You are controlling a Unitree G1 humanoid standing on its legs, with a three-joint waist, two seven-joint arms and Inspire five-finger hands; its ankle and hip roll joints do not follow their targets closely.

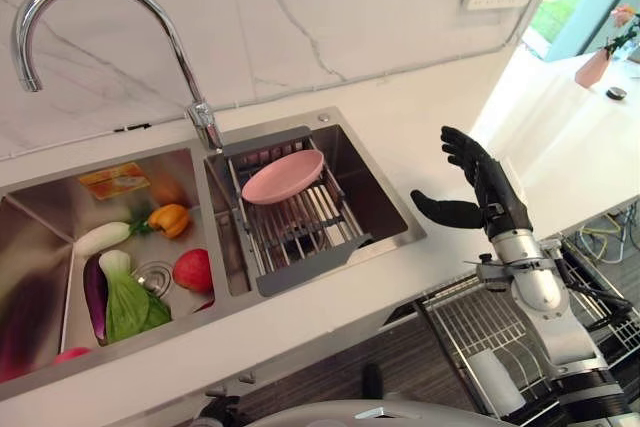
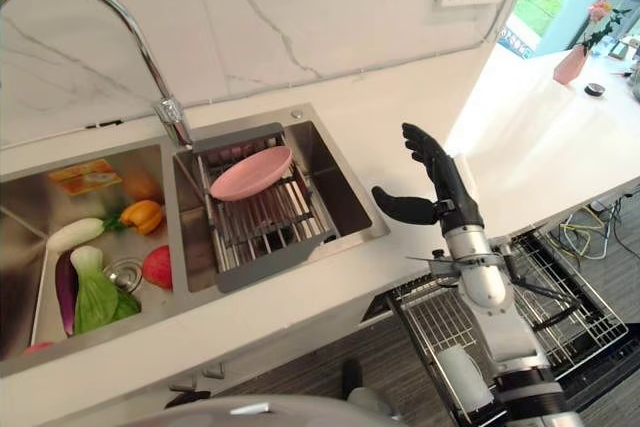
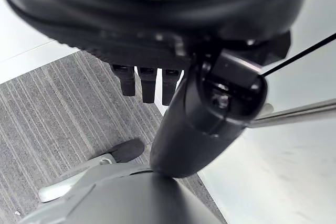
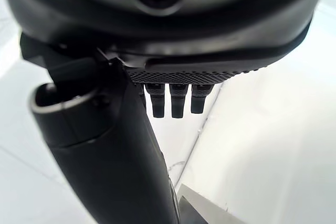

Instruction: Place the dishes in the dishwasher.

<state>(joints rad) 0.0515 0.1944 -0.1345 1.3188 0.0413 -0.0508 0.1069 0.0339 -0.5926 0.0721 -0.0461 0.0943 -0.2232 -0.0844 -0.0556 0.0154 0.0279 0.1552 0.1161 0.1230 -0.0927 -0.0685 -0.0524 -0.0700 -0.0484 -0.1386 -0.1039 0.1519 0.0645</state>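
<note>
Pink plate [image 1: 283, 176] rests on sink rack [image 1: 300, 230].

Dishwasher rack [image 1: 470, 327] partly hidden behind right arm; purple eggplant [image 1: 20, 332] partly covered by green vegetable.

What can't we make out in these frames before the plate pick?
- Dishwasher rack: cut off by the head views' lower edge and crossed by the right hand's arm; contents unclear.
- Pink plate underside: hidden against the drying rack.
- Left hand: its bulk blocks the fingers.
</note>
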